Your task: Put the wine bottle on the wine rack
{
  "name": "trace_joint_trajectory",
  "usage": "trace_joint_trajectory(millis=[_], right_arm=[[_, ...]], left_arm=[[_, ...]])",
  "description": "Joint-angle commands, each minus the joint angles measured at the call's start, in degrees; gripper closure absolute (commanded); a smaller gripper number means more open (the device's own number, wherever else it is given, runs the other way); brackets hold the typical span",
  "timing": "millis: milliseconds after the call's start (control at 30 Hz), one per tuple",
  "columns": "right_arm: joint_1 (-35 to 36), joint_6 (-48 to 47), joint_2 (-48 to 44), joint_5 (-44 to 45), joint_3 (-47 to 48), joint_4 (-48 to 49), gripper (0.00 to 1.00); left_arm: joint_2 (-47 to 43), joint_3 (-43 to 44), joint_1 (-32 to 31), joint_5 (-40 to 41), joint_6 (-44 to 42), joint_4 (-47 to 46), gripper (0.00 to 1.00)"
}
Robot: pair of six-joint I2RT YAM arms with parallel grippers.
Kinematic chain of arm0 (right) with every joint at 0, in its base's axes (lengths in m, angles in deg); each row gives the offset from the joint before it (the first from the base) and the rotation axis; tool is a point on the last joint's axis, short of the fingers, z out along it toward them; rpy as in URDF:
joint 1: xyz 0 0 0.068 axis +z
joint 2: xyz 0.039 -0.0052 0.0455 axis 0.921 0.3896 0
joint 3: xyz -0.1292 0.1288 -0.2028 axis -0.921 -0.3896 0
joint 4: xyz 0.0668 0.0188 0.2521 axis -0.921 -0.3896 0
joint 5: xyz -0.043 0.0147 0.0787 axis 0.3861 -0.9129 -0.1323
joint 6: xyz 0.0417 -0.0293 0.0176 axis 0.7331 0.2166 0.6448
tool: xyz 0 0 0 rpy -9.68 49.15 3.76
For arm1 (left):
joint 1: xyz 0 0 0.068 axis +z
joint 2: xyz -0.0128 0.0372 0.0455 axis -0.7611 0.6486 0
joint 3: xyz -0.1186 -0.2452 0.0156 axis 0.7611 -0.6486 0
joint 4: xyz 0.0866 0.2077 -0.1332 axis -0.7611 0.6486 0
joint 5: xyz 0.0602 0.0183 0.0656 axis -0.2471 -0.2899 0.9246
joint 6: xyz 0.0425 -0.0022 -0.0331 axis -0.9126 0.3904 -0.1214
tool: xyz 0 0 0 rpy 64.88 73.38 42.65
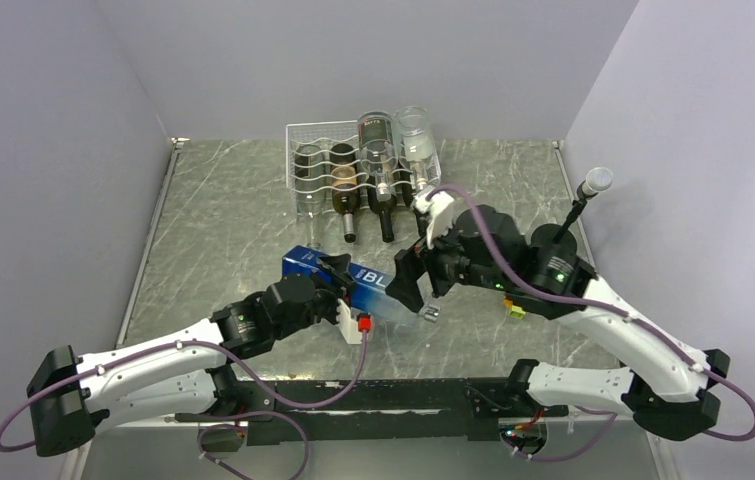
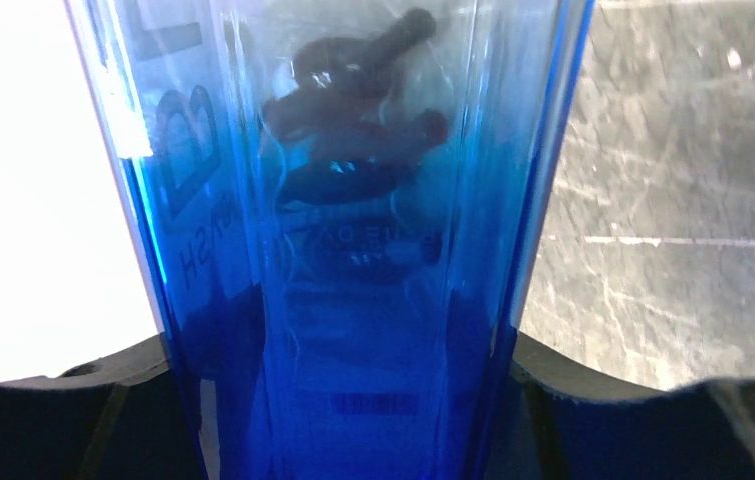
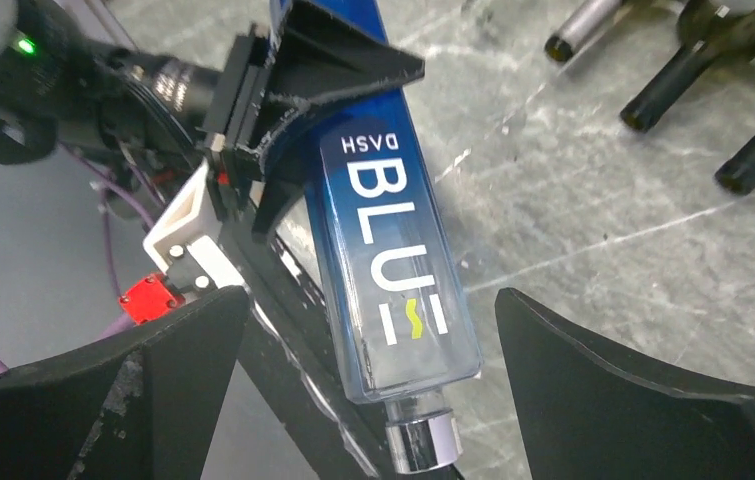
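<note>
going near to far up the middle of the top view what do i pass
black base rail → blue bottle held in the left tool → dark bottle necks → wine rack

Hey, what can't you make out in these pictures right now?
- Top view: which wine rack cradles are free; thin wires and clear glass are too small.
- Right wrist view: rack cut off by the top edge; only bottle necks show.
- Right wrist view: blue bottle base, cut off by the top edge.
- Left wrist view: the bottle fills the frame; its small print is blurred.
</note>
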State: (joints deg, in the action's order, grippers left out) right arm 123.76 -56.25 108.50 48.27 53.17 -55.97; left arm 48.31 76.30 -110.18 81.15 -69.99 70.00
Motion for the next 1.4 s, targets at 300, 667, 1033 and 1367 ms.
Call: trace_joint_trajectory(millis=[300, 667, 1033, 1367], right_arm=[[-0.4, -3.5, 8.8, -6.1, -7.9, 6.3, 0.00], [-0.5, -4.3, 12.3, -14.3, -8.8, 8.3, 0.26], [-0.5, -2.8, 12.8, -12.7, -8.1, 7.0, 1.00], [-0.6, 0.4, 9.7, -2.8, -4.8, 7.2, 1.00]], left_arm=[[-6.1, -1.0, -0.2, 0.6, -9.4, -15.8, 0.99], [-7.3, -1.2, -0.2, 1.3, -9.0, -17.7, 0.99], [-6.3, -0.3, -0.2, 4.6, -5.8, -18.6, 0.77], [-6.6, -1.3, -0.2, 5.7, -7.8, -14.5, 0.01]])
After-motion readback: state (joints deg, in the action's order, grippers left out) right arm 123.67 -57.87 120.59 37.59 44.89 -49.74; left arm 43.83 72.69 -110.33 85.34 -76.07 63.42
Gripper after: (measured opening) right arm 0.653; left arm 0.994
